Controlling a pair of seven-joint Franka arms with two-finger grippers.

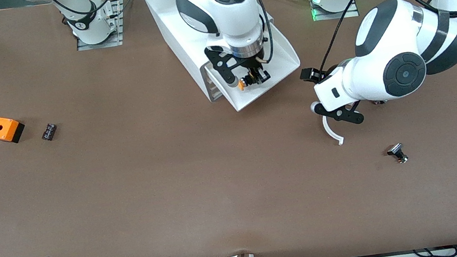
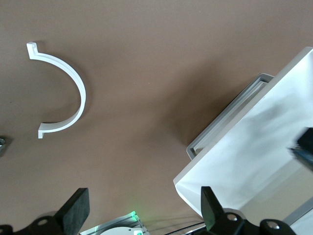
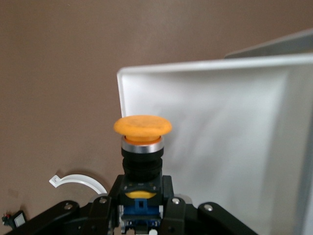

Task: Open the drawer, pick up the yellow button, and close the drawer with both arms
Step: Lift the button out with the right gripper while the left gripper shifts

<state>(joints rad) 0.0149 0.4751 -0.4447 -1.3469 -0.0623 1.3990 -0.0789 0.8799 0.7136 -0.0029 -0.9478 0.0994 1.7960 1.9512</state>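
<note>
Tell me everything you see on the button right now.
The button has a rounded orange-yellow cap, a silver ring beneath it, then a black ribbed neck and a dark blue-black body with a yellow patch. It looks plastic and intact. The right claw grips its body, cap pointing away from the wrist, over the open white drawer. Nothing else touches it.

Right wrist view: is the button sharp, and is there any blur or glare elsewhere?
Right wrist view: the button held in the right claw is sharp. Left wrist view: a dark blurred shape sits at the frame edge over the drawer. Front view: even light, green glow at the left arm's base.
</note>
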